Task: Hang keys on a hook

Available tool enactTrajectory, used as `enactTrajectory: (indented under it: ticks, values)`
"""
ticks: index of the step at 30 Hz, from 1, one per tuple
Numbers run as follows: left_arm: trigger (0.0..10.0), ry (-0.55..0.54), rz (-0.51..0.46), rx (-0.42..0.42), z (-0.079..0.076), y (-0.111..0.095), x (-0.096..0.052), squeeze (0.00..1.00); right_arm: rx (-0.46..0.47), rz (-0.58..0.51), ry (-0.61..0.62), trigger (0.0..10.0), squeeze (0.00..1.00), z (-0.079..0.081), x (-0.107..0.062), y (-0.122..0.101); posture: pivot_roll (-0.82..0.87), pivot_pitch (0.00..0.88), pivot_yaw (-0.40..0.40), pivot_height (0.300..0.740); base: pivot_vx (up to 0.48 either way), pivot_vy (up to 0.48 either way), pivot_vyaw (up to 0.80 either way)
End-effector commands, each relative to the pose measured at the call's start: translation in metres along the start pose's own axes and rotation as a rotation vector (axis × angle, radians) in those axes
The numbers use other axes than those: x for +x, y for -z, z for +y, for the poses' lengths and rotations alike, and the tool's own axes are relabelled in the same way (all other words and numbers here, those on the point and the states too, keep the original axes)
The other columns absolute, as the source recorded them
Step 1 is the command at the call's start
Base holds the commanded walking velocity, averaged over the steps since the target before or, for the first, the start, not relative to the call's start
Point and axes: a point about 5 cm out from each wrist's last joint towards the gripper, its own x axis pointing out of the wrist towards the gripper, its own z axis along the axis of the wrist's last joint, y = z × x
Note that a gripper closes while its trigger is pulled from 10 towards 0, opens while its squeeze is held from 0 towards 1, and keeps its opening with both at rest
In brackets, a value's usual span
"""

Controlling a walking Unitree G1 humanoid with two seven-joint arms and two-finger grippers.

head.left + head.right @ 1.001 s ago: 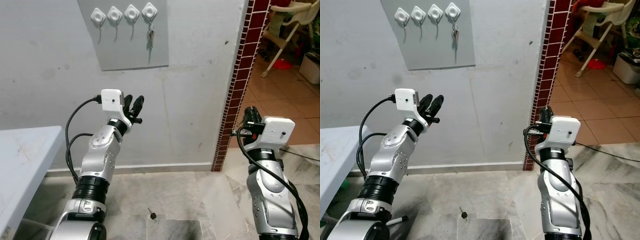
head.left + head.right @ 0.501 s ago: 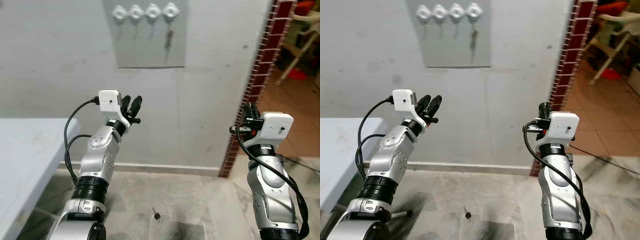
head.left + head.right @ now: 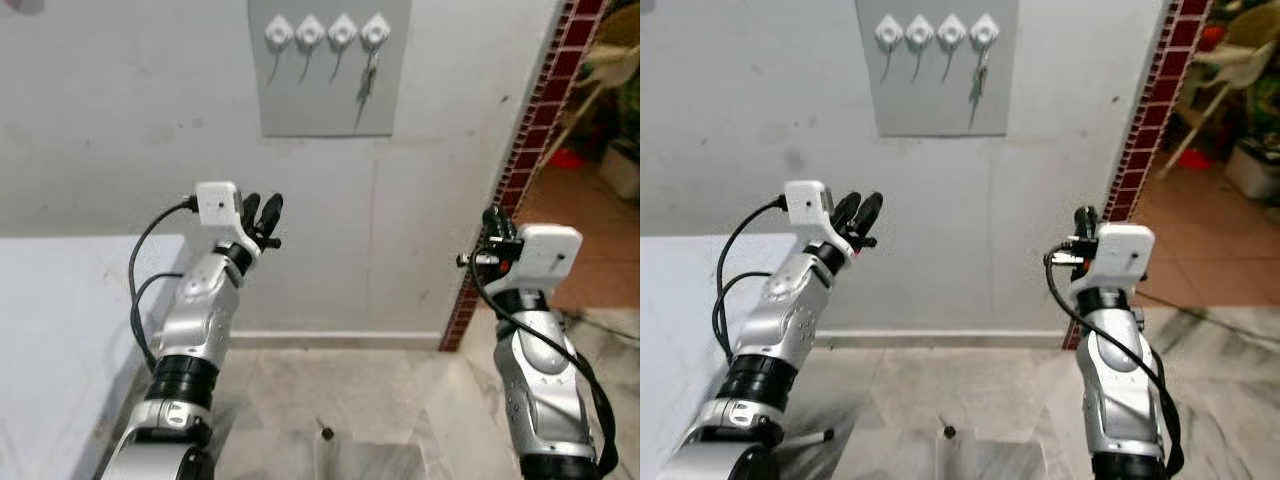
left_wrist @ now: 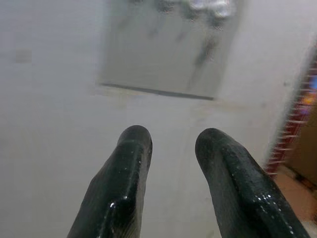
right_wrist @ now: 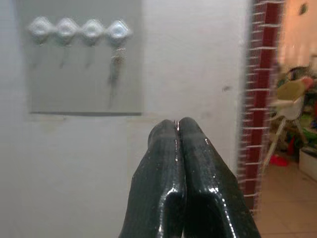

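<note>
A grey panel (image 3: 328,95) on the wall carries four white hooks, and the keys (image 3: 368,82) hang from the rightmost hook (image 3: 375,31). Below, the left tool (image 3: 265,215) is raised toward the wall with its fingers slightly parted, beside a pale desk (image 3: 60,340). The right tool (image 3: 492,222) is held up near the red brick-tiled wall edge (image 3: 520,170).

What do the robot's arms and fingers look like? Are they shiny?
Yes! Both arms are shiny silver metal with black ring joints. Each wrist carries a white box camera with black cables looping out. The left gripper and the right gripper each have two long, glossy black fingers with rounded tips.
</note>
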Motion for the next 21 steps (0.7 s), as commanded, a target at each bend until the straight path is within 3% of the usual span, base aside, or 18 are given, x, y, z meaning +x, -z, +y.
enactTrajectory:
  ticks: [1, 16, 21]
  values:
    - [10.0, -0.039, 0.015, 0.026, 0.0055, -0.003, 0.0008, 0.0, 0.005, -0.012, -0.024, 10.0, 0.0, 0.0058, 0.0032, -0.0032, 0.02, 0.0, 0.033, 0.74, 0.0, 0.0, 0.0]
    - [10.0, -0.026, 0.041, 0.06, 0.0063, -0.0003, -0.0007, 0.0, 0.012, -0.007, -0.029, 10.0, 0.0, 0.007, 0.0017, -0.0015, 0.02, 0.0, 0.03, 0.74, 0.0, 0.0, 0.0]
    - [10.0, -0.03, 0.037, 0.053, 0.0073, -0.0015, -0.0009, 0.0, 0.012, -0.008, -0.035, 10.0, 0.0, 0.0072, 0.0027, -0.0017, 0.02, 0.0, 0.029, 0.74, 0.325, 0.0, 0.0]
